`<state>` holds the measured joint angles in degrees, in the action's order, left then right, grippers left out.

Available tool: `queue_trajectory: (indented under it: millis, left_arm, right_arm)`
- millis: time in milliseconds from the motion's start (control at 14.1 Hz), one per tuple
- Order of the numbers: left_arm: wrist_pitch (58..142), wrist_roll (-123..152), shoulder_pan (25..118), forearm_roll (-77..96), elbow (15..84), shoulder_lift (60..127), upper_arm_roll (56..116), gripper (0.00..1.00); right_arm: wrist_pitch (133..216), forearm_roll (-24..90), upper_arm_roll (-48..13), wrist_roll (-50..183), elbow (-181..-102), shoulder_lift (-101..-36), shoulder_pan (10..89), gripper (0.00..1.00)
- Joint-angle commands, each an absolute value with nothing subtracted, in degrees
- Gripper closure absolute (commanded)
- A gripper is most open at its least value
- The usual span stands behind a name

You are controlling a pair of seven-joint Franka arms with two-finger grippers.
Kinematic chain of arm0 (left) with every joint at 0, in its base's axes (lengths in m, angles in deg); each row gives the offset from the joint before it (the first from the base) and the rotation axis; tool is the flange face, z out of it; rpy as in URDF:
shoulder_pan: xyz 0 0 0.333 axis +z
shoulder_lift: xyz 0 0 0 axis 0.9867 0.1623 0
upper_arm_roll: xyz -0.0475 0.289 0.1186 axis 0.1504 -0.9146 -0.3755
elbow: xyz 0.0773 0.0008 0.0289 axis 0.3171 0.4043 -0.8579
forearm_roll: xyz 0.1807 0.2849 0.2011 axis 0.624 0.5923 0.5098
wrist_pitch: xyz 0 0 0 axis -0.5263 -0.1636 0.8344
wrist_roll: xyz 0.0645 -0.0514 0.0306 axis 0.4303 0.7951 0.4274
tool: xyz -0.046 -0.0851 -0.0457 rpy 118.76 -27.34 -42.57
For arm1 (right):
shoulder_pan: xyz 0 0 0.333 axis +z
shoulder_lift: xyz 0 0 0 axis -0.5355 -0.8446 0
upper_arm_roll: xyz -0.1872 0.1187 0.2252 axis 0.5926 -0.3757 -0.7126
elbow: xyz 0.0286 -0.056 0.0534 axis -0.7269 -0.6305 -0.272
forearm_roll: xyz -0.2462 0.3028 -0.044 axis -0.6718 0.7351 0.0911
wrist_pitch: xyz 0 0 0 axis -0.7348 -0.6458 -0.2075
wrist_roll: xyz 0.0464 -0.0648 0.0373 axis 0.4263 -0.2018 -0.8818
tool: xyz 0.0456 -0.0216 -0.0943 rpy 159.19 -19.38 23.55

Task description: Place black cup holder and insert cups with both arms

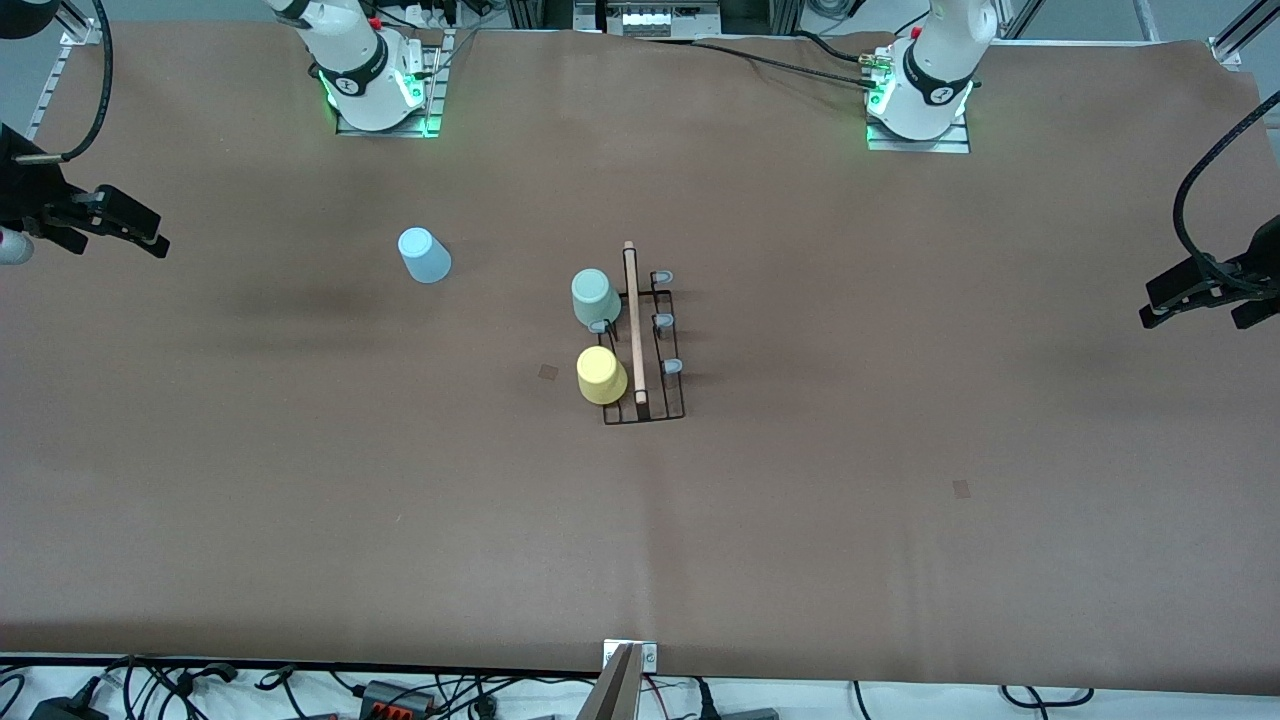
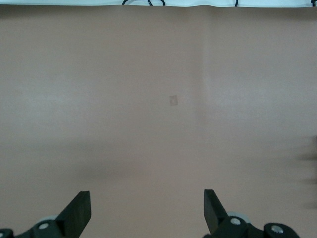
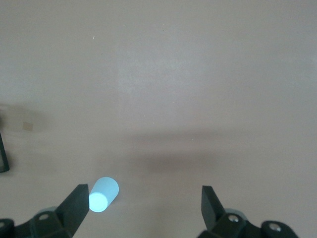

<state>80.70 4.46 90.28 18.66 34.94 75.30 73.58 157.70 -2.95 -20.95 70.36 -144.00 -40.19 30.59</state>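
Brown paper-covered table, two white robot arms based along its edge farthest from the front camera, cables trailing off that edge and along the nearest edge.

Item 1: black cup holder, standing near the table's centre. Thin wire frame, rectangular base, light wooden rod handle running along its top. Three pale-tipped pegs stand bare on the side toward the left arm's end.

Item 2: mint green cup, upside down on the holder, on the side toward the right arm's end.

Item 3: yellow cup, also upside down on the holder, same side, nearer the front camera than the green one with a bare peg between them.

Item 4: light blue cup, upside down on the table, apart from the holder, toward the right arm's end and the arms' edge. Also seen in the right wrist view.

Item 5: left gripper, at the left arm's end of the table, over its edge, fingers spread wide, holding nothing; bare table beneath.

Item 6: right gripper, at the right arm's end of the table, fingers spread wide, empty; the blue cup lies below, near one fingertip in the wrist view.
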Motion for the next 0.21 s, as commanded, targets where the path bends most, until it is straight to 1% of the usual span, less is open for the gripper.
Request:
queue_trajectory:
  millis: [0, 142]
  left_arm:
    - [80.5, 4.5, 90.4, 18.0, 34.6, 75.2, 73.7, 0.00]
    - [80.5, 4.5, 90.4, 18.0, 34.6, 75.2, 73.7, 0.00]
  right_arm:
    - [158.2, -3.9, -21.8, 69.4, -145.1, -39.0, 30.0, 0.00]
    - [158.1, -3.9, -21.8, 69.4, -145.1, -39.0, 30.0, 0.00]
